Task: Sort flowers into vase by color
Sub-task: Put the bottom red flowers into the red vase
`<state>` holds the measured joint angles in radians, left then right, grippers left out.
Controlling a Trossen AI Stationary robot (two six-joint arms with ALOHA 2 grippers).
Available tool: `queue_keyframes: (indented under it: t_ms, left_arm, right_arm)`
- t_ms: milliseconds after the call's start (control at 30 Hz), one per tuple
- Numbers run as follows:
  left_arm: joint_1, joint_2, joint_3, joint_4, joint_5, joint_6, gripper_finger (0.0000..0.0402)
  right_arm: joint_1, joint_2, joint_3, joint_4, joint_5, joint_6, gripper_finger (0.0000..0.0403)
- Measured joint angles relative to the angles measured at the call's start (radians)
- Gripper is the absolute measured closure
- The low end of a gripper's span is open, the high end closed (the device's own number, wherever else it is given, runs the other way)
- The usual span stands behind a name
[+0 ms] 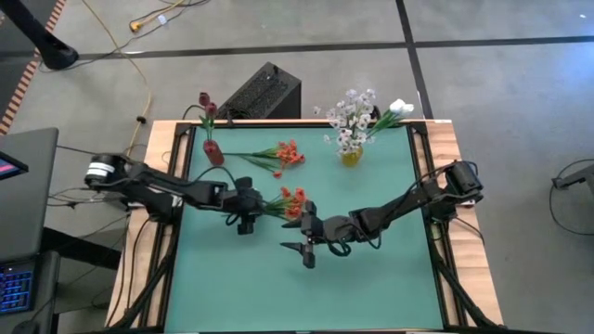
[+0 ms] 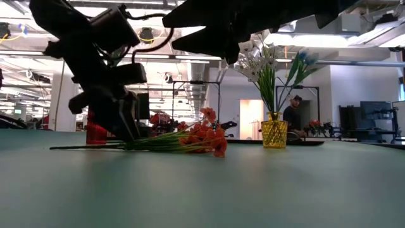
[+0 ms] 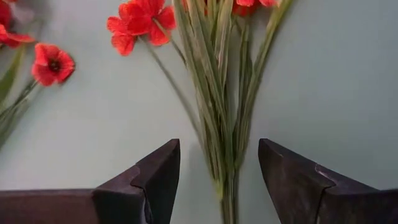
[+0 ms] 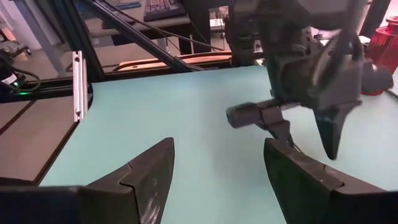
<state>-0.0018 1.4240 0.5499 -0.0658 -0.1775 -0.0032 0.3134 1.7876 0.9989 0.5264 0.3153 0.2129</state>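
A red-orange flower bunch (image 1: 292, 202) lies on the green table (image 1: 371, 278), with its green stems (image 3: 217, 93) running toward the left. My left gripper (image 1: 246, 221) is open, low over the table. Its fingers stand on either side of the stems (image 3: 227, 180), and I see no touch. It also shows in the low view (image 2: 130, 130). My right gripper (image 1: 304, 250) is open and empty, just right of the blossoms and above the table. A second red-orange flower (image 1: 283, 155) lies farther back. A red vase (image 1: 213, 153) holds a dark red bud (image 1: 206, 102). A yellow vase (image 1: 351, 158) holds white flowers (image 1: 353, 116).
Both vases stand near the table's far edge, the red one (image 2: 96, 130) at the left and the yellow one (image 2: 274, 133) at the right. A black box (image 1: 264, 93) sits on the floor behind the far edge. Bare green table lies toward the near edge.
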Motion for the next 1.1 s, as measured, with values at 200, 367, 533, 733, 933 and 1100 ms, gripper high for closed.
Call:
queue_keyframes:
  t_ms: [200,367,533,733,933,1100]
  left_arm:
    - [0.035,0.075,0.002,0.050,0.032,0.000,0.0196]
    - [0.046,0.096,0.003,0.078,0.079,-0.007,0.0202]
    - [0.045,0.096,0.003,0.079,0.094,-0.008,0.0262]
    - [0.046,0.090,0.002,0.082,0.164,0.007,0.0378]
    - [0.045,0.009,0.007,0.070,0.181,0.010,0.0391]
    - [0.045,-0.172,0.008,0.075,0.151,0.028,0.0397]
  right_arm:
    - [0.000,0.000,0.000,-0.016,0.000,0.000,0.0128]
    - [0.000,0.000,0.000,-0.037,0.000,-0.001,0.0128]
    - [0.000,0.000,0.000,-0.036,0.000,-0.001,0.0128]
    - [0.000,0.000,0.000,-0.034,0.000,-0.001,0.0128]
    - [0.000,0.000,0.000,-0.034,0.000,0.015,0.0128]
    - [0.001,0.000,0.000,-0.038,0.000,0.023,0.0128]
